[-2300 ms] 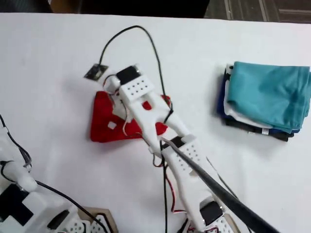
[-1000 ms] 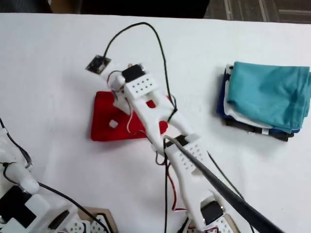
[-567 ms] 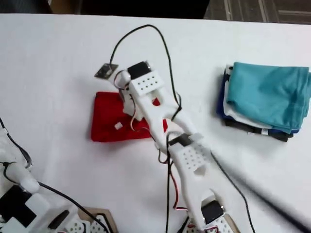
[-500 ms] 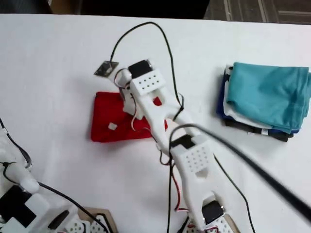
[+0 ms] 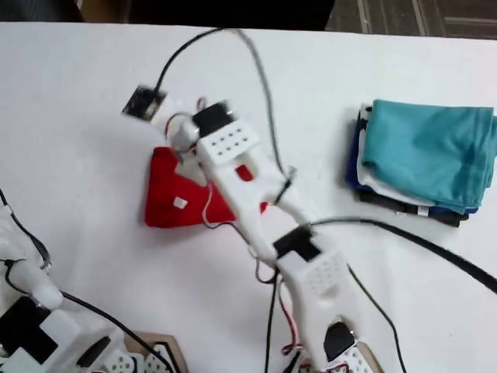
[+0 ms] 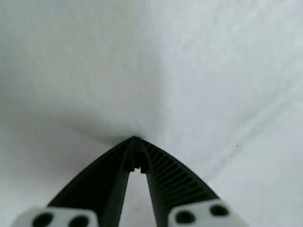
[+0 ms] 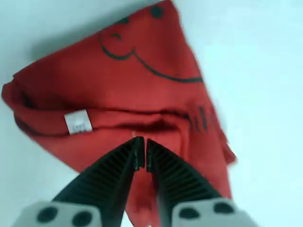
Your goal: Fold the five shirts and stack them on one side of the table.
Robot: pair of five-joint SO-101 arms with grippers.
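Observation:
A red shirt [image 5: 172, 200] lies left of the table's middle, folded into a rough rectangle, its white label [image 5: 179, 203] facing up. The right arm stretches from the near edge across it. In the right wrist view my right gripper [image 7: 140, 144] is shut, its tips empty above the red shirt [image 7: 142, 80] next to the label [image 7: 78, 122]. A stack of folded shirts [image 5: 427, 155], teal on top, sits at the right side. My left gripper [image 6: 136, 147] is shut with nothing in it, just above bare white table.
The left arm's base [image 5: 31, 311] sits at the near left corner. A black cable loops over the table's far half with a small dark board [image 5: 144, 102] at its end. Another cable [image 5: 419, 245] crosses the near right.
The red shirt lay flat as a rectangle half a second ago; now it still lies the same. The right arm's wrist swung left, and the cables shifted with it.

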